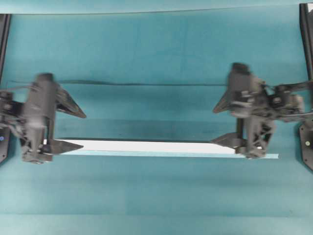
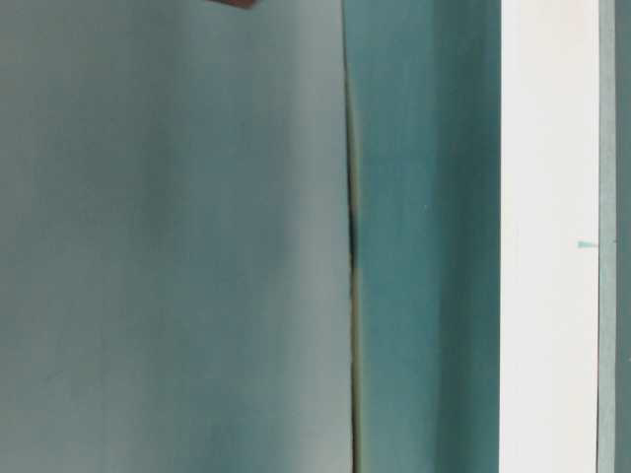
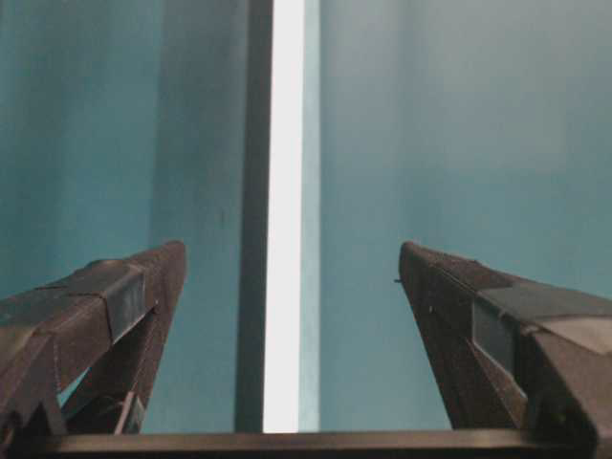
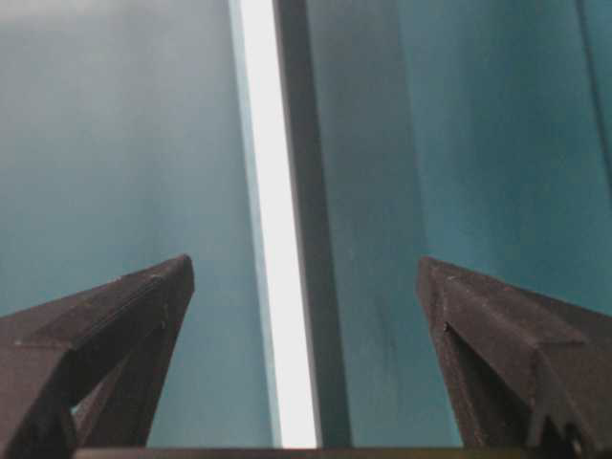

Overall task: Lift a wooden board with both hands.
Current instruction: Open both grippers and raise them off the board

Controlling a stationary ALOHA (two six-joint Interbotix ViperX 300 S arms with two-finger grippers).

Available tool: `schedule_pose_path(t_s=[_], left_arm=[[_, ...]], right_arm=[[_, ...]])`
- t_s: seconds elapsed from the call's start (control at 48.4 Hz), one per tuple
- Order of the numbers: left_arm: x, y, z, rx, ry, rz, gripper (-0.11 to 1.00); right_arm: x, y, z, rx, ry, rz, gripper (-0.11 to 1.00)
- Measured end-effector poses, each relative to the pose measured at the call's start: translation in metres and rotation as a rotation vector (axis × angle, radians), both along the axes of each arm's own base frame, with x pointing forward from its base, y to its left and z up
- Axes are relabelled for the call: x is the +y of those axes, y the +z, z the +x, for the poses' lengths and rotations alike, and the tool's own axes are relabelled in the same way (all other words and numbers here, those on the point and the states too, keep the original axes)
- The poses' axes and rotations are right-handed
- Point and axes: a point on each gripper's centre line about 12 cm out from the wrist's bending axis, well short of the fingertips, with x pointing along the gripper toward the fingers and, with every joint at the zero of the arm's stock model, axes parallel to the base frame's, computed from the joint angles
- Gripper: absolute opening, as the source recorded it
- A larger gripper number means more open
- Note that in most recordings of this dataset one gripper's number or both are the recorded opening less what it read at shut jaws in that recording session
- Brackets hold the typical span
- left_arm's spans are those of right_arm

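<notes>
The wooden board [image 1: 146, 147] is a long, narrow white plank lying across the teal table, with a dark shadow along its far edge. My left gripper [image 1: 84, 131] is at its left end and my right gripper [image 1: 212, 127] at its right end. Both are open wide. In the left wrist view the board [image 3: 285, 210] runs between the spread jaws of the left gripper [image 3: 292, 249], touching neither. The right wrist view shows the same: the board [image 4: 273, 210] lies inside the open right gripper [image 4: 306, 261]. The table-level view shows the board [image 2: 547, 236] as a white band.
A thin pale teal strip [image 1: 259, 156] lies along the board's near edge and reaches past its right end. A dark crease [image 1: 146, 84] crosses the table cloth behind the grippers. Black frame posts stand at the far left [image 1: 4, 29] and far right [image 1: 306, 29].
</notes>
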Motion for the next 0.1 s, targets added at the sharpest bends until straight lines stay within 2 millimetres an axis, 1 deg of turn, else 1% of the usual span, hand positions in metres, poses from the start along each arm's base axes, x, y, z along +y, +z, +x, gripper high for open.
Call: schedule_pose_path(t_s=[0.103], left_arm=[[0.000,0.010,-0.002,-0.072,-0.001,-0.002,1.00]], right_arm=[[0.000,0.014,-0.011,-0.122,0.000,-0.013,0.94]])
